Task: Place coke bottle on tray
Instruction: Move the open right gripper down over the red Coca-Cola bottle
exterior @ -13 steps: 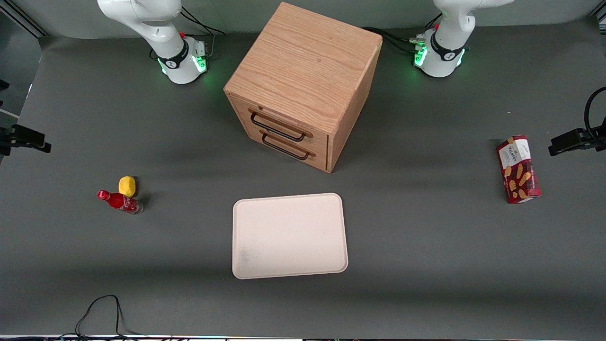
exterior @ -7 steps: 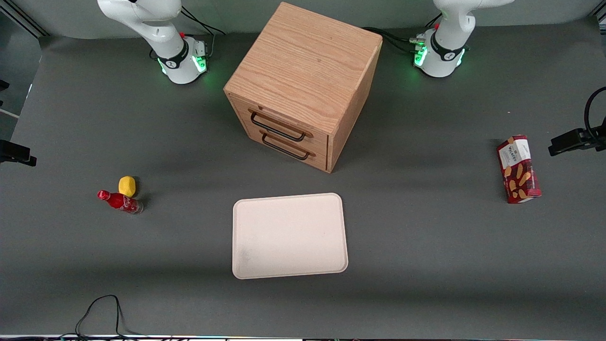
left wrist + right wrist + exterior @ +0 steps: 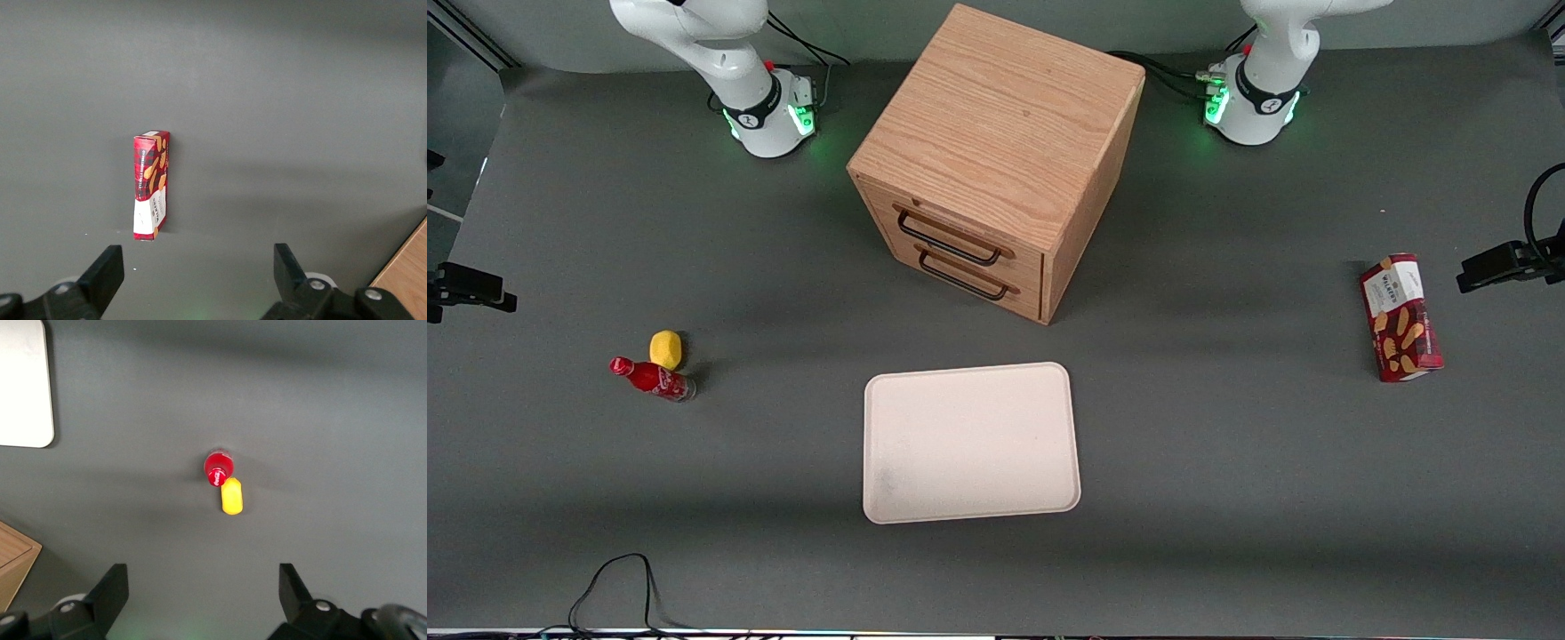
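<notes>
The coke bottle (image 3: pixel 652 379) stands upright on the dark table mat toward the working arm's end, and the wrist camera looks down on its red cap (image 3: pixel 219 468). The cream-white tray (image 3: pixel 969 440) lies flat near the table's middle, nearer the front camera than the cabinet; one of its corners (image 3: pixel 23 383) shows in the right wrist view. My right gripper (image 3: pixel 203 577) hangs open high above the mat, apart from the bottle, with nothing between its fingers. Only a dark part of it (image 3: pixel 470 289) shows at the edge of the front view.
A rounded yellow lump (image 3: pixel 665 348) sits close beside the bottle, slightly farther from the front camera (image 3: pixel 231 496). A wooden two-drawer cabinet (image 3: pixel 996 160) stands at the table's middle. A red snack box (image 3: pixel 1400 317) lies toward the parked arm's end. A black cable (image 3: pixel 614 587) loops near the front edge.
The dark part of my right gripper at the front view's edge has shifted a little lower in that view. The bottle, lump and tray have not moved.
</notes>
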Controlling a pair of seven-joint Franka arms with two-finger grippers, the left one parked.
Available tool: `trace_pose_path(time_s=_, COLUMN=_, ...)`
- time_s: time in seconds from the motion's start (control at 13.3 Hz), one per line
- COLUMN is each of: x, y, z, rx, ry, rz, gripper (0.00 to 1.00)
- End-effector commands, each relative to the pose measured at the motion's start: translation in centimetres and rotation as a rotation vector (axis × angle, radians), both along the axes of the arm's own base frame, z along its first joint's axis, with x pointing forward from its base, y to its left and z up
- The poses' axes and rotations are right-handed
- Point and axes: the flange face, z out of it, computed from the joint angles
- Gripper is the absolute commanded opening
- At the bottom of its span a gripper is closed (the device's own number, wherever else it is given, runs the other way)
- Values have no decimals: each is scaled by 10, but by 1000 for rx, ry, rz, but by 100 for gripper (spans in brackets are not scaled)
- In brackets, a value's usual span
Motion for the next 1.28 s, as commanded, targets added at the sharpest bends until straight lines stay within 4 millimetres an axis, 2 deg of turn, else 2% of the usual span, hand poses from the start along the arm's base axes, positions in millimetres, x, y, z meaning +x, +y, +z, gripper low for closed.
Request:
trace_pose_path(time_s=0.0, x=4, y=4, z=6, rx=13, ry=2, rz=-7, gripper=100)
trace_pose_path(time_s=0.23, x=7, y=6, z=1, rx=8, ry=11, rz=1, gripper=100)
trace_pose_path(time_s=0.45, x=18, y=6, z=-29, rx=11, ry=50, rz=20, gripper=100)
trace_pose_path(time_s=0.75, x=27, y=3, z=-76, rx=6, ry=49, rz=21, gripper=99)
trace_pose_path(time_s=0.98, x=26, y=2, z=-121, rx=2, ry=24, rz=23, gripper=99)
trace_pose_path(time_s=1.21, x=15, y=1, z=-161, rx=-1, ry=-16, rz=22, gripper=99)
